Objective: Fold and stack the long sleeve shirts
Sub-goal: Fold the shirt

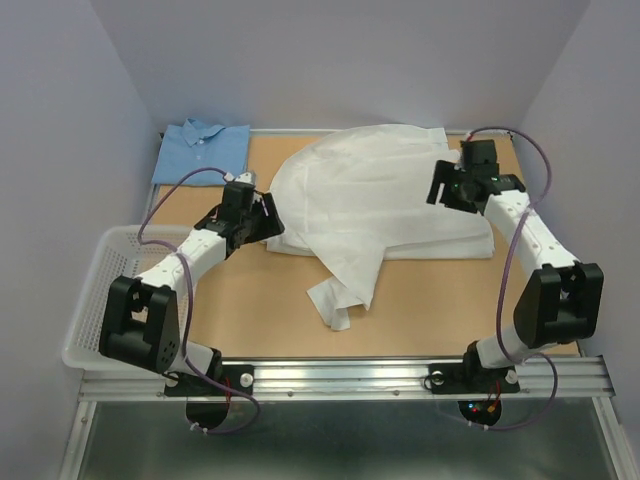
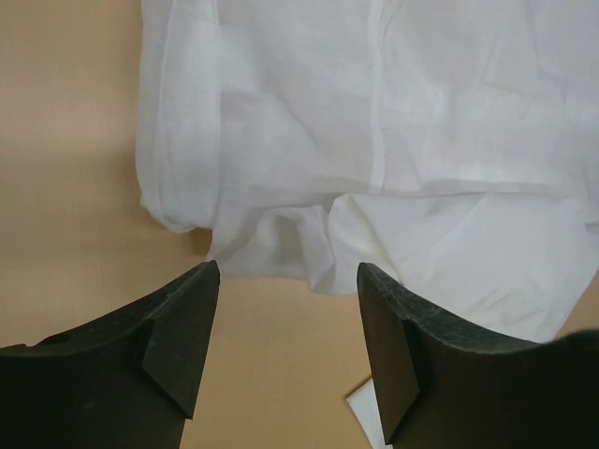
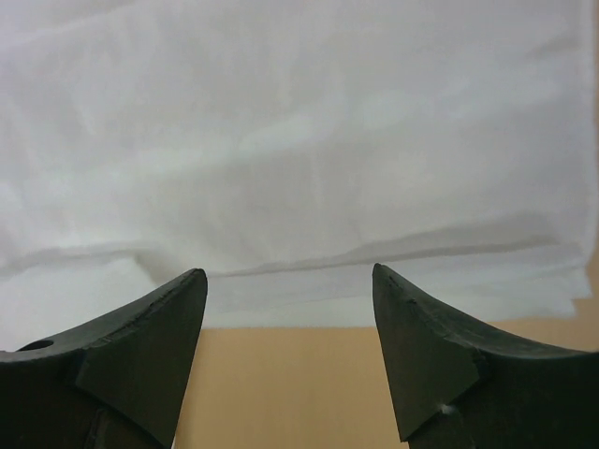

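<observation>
The white shirt [image 1: 385, 195] lies spread in the middle of the table [image 1: 250, 310], with its long axis going from left to right, so one end points to each arm. The left gripper [image 1: 262, 215] stands at the left end of the shirt and the right gripper [image 1: 450, 185] at the right end. Both have the jaws apart and hold nothing. In each wrist view the edge of the cloth is just in front of the fingertips, with bare table under them (on the right side the edge shows several layers, one on the other). One sleeve [image 1: 345, 285] hangs out of the shape toward the near edge, a little nearer to the left arm. I judge that this sleeve must come in before the next fold. The blue shirt [image 1: 203, 150] is already folded at the far left corner, well apart from the white one, so the stack will probably be made there.
</observation>
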Controlling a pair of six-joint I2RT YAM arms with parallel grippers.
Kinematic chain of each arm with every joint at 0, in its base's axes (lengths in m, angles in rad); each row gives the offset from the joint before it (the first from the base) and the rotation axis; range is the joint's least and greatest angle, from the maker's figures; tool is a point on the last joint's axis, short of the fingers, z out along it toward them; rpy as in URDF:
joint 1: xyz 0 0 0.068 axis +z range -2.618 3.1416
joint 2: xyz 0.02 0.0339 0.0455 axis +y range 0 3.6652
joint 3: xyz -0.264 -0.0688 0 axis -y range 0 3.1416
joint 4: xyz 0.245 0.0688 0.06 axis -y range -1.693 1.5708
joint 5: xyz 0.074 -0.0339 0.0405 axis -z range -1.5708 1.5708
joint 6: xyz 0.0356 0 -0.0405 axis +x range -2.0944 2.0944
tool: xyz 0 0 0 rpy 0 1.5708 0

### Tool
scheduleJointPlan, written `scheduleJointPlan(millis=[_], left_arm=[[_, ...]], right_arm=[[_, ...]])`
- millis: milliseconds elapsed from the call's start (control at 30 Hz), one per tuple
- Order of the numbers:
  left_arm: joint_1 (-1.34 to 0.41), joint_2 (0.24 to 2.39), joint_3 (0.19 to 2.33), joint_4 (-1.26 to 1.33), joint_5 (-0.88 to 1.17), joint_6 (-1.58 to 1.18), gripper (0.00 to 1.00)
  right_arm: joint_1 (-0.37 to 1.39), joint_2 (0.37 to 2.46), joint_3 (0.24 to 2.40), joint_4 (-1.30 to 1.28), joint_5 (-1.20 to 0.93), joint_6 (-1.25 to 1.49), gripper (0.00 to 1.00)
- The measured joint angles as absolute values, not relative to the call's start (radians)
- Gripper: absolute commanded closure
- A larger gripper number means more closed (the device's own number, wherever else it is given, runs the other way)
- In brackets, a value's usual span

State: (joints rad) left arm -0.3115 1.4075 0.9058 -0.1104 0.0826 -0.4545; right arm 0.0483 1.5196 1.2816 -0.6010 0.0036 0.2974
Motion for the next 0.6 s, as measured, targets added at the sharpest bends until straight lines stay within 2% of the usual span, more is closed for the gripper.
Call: scheduleJointPlan(millis=[267,600], left_arm=[[-0.299,1.406,0.734,-0.101,0.104,-0.542,0.31],[-0.299,1.398,0.693,-0.044,0.122,-0.596,0.31]], right_arm=[[0.552,1.517,1.264,-0.594,0.006,0.159,0.23],[0.994,1.517,1.233,-0.600,0.068,0.152,0.24]])
